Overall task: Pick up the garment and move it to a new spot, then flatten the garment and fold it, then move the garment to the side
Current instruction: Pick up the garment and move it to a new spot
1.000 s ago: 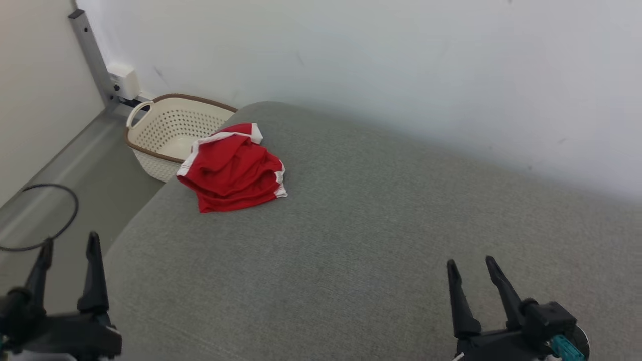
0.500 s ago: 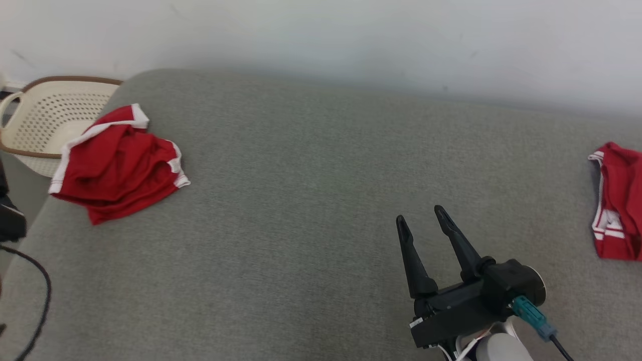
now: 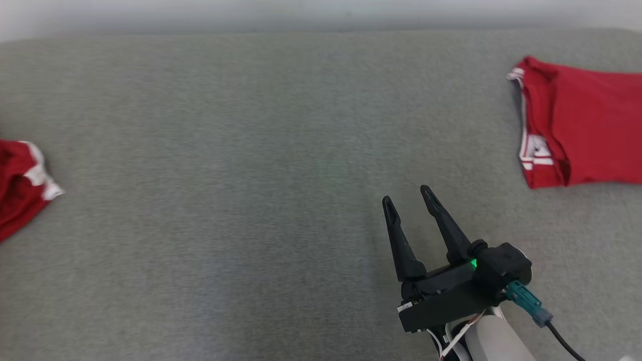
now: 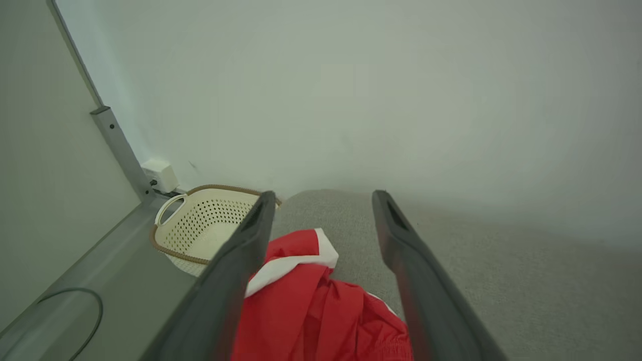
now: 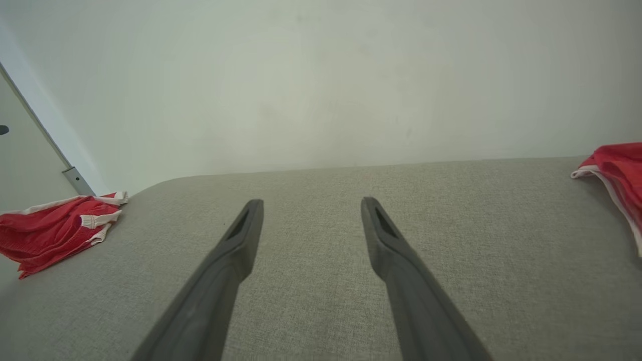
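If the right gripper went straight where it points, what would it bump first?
Probably nothing soon: the right gripper points across bare grey cushion toward the white wall. The crumpled red garment and the flatter red garment lie off to the sides; depth is unclear.

Plain indoor room: a home-style laundry corner, bare as a test space.
Wide grey fabric cushion [image 3: 251,150], sofa or bed, set against a blank pale wall [image 4: 351,100]. Cream perforated laundry basket [image 4: 200,225] on grey floor [image 4: 125,281] at one end. Metal rail [image 4: 121,150] up the wall corner, small white box [image 4: 160,175] at its foot, loose dark cable [image 4: 101,312] nearby. Red clothes [image 3: 582,135] lying on the cushion.
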